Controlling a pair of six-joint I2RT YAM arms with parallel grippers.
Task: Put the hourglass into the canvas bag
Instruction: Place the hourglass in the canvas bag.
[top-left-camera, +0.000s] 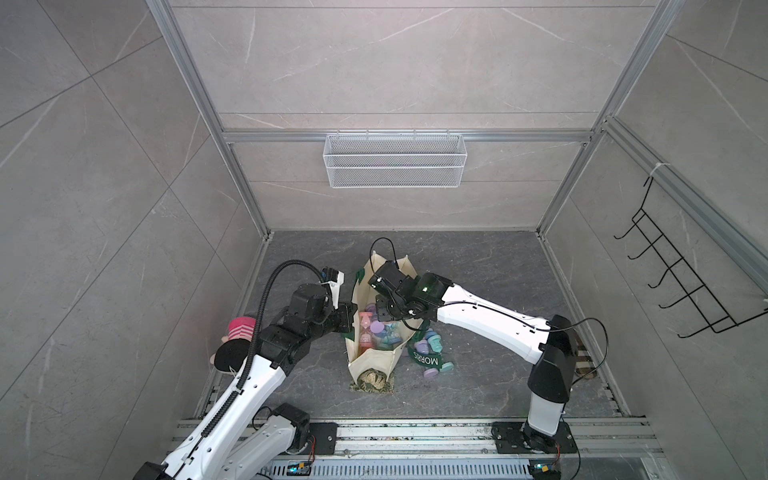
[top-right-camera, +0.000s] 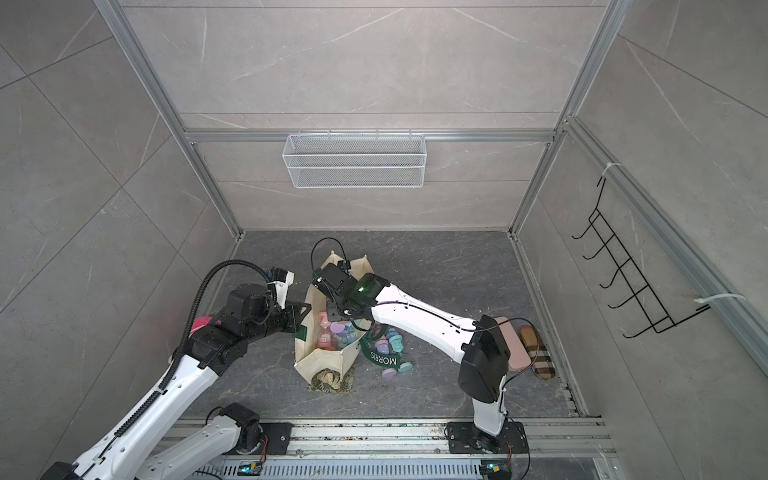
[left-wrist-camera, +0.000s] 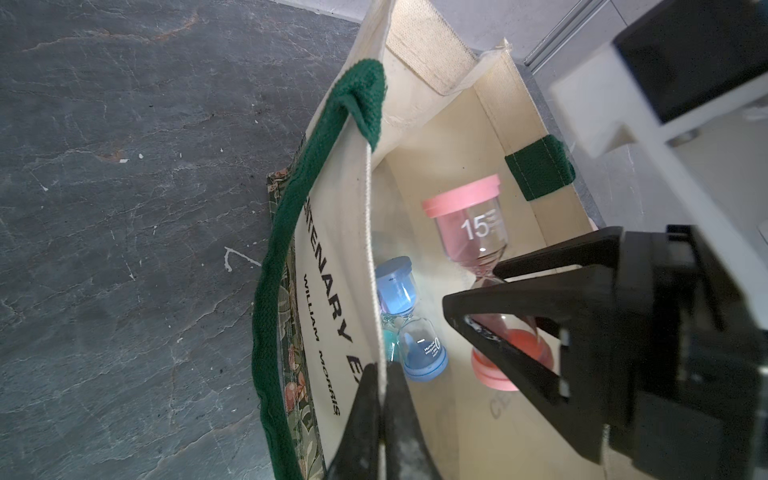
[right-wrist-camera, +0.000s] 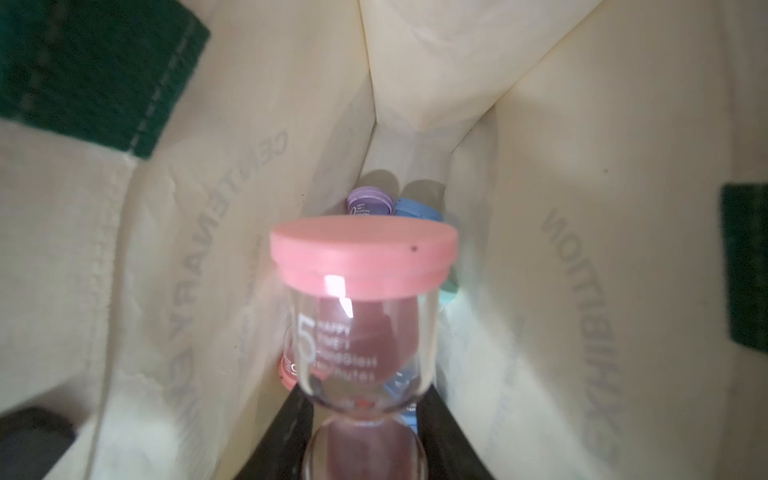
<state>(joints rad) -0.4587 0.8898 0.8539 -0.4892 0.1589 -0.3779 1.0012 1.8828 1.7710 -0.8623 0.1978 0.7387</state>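
- The canvas bag (top-left-camera: 376, 359) stands open on the dark floor (top-left-camera: 490, 270), in the lower middle of both top views.
- The left gripper (top-left-camera: 352, 316) is at the left rim of the bag. In the left wrist view its fingers (left-wrist-camera: 365, 419) are pressed together on the edge of the cream wall, so it pinches the bag there.
- The right gripper (left-wrist-camera: 478, 282) is inside the mouth of the bag. Its jaws stand narrow and are closed on the thin waist of the pink hourglass (left-wrist-camera: 473, 220).
- In the right wrist view the pink hourglass (right-wrist-camera: 363, 257) is between the cream walls of the bag, its pink cap pointing up. I cannot tell if it touches the bottom.
- Other hourglasses lie deeper in the bag: a blue hourglass (left-wrist-camera: 419, 345) just beside the wall that the left gripper pinches, and a purple hourglass (right-wrist-camera: 370, 201) at the far end.
- A few pastel hourglasses (top-left-camera: 432, 345) lie on the floor just right of the bag, touching the green strap (top-left-camera: 428, 360) with white "MORRIS" letters.
- A wire basket (top-left-camera: 395, 160) hangs on the back wall, upper middle of the frame.
- A black hook rack (top-left-camera: 685, 274) hangs on the right wall.
- A checked slipper (top-right-camera: 538, 353) lies at the right edge of the floor.
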